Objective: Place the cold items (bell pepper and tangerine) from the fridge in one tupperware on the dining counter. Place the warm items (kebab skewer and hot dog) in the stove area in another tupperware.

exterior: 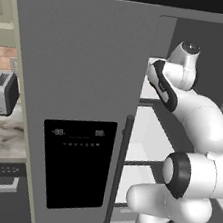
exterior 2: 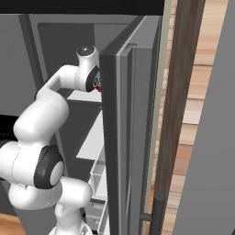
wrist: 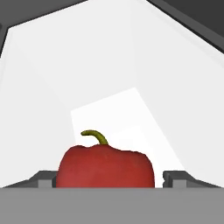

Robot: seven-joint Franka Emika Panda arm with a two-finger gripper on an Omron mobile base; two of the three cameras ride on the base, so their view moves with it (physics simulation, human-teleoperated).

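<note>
Gripper (wrist: 106, 179) astride bell pepper (wrist: 105, 166), perhaps touching.

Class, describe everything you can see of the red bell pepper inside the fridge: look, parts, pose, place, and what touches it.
The bell pepper is deep red, blocky and smooth-skinned, with a curved yellow-green stem on top. It stands upright on a white shelf inside the fridge, white walls around it. In the hand view it sits between the gripper's two grey fingertips, one on each side. The jaws stand wide; whether they touch its skin cannot be told. Its base is hidden.

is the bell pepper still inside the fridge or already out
Inside. In the hand view the bell pepper sits on a white fridge shelf, between the gripper's tips.
</note>
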